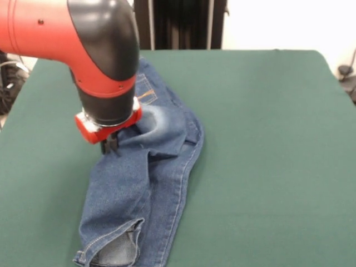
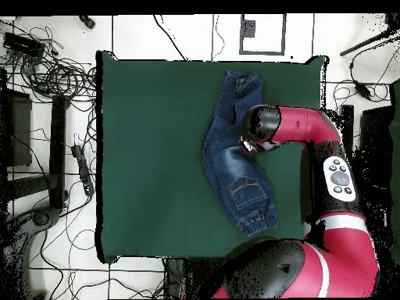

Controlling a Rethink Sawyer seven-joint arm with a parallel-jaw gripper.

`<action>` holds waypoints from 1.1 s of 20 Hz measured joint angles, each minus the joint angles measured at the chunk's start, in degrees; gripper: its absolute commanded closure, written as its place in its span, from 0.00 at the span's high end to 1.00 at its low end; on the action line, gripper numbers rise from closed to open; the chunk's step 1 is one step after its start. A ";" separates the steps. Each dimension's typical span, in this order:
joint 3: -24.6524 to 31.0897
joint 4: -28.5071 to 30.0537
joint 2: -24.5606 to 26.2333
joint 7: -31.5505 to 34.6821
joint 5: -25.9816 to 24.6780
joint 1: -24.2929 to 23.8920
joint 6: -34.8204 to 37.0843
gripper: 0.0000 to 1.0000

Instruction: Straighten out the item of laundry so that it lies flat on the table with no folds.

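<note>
The item of laundry (image 1: 150, 183), a small pair of blue jeans, lies on the green table (image 1: 267, 139), left of centre. Its legs are doubled one over the other, with creases near the seat. An orange-stitched pocket (image 1: 146, 92) and a faded seat patch (image 1: 159, 119) show beside the arm. The cuffs (image 1: 114, 250) reach the near edge. My gripper (image 1: 110, 146) hangs under the red wrist, right at the denim's left side near the seat. From overhead the jeans (image 2: 230, 160) run curved along the table (image 2: 148, 156), and the arm's head (image 2: 260, 125) covers the gripper.
The arm's red link (image 2: 308, 129) reaches in over the table's right edge in the overhead view. Tangled cables (image 2: 55, 74) and black stands (image 2: 58, 148) lie on the floor left of the table.
</note>
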 measured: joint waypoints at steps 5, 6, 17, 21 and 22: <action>0.44 -0.38 -0.27 -0.02 -1.54 -0.60 0.00 0.00; 0.65 -0.42 -0.31 -0.02 -1.78 -0.70 0.02 0.00; 4.02 -0.56 -0.34 -0.05 -4.09 -2.86 0.02 0.00; 5.53 -1.24 -0.15 -0.60 -4.27 -3.75 0.04 0.00; 5.68 -1.55 -0.05 -0.91 -4.32 -3.78 0.04 0.00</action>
